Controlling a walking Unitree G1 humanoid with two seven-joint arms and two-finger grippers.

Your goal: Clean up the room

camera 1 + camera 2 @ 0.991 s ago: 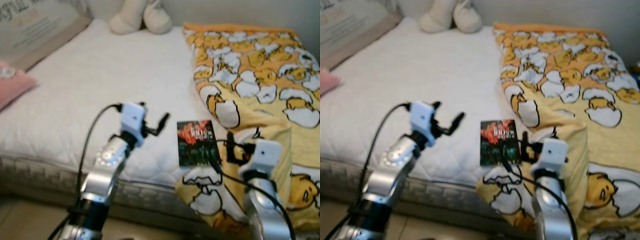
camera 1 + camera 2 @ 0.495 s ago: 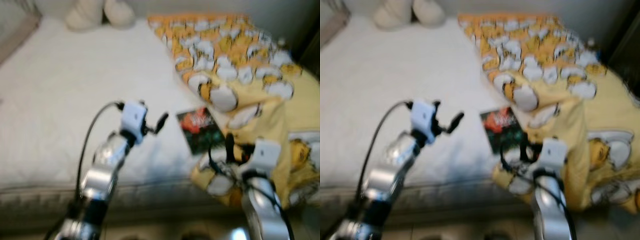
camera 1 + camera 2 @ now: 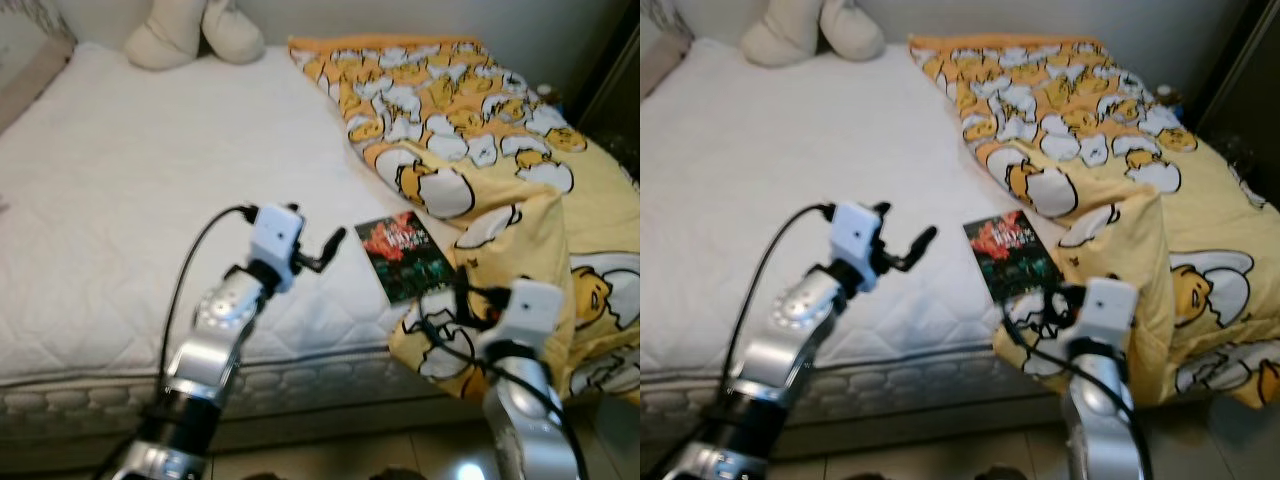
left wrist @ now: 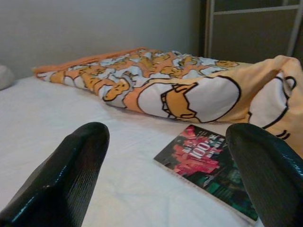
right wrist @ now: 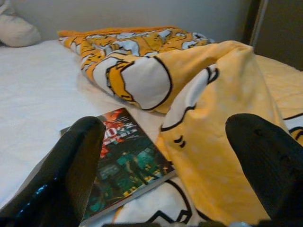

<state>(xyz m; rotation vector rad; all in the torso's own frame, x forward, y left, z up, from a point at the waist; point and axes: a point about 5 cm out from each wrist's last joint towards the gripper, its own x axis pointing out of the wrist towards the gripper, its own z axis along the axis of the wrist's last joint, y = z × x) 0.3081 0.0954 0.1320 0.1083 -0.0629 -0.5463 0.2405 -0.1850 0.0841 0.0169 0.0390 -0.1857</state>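
A book (image 3: 407, 258) with a dark red and green cover lies flat on the white mattress (image 3: 130, 200), near the bed's front edge, its right side touching the rumpled yellow egg-print blanket (image 3: 480, 140). Just right of it a tall fold of that blanket stands up. The right gripper (image 5: 165, 165) hovers at the near edge of the book, fingers spread wide, one over the cover and one over the fold. The left gripper (image 4: 165, 175) hangs over bare mattress to the left of the book, also spread apart and empty. A cream plush toy (image 3: 195, 30) sits at the far end. The risk I'd guess: closing here pinches blanket along with the book, or nudges the book off the front edge.
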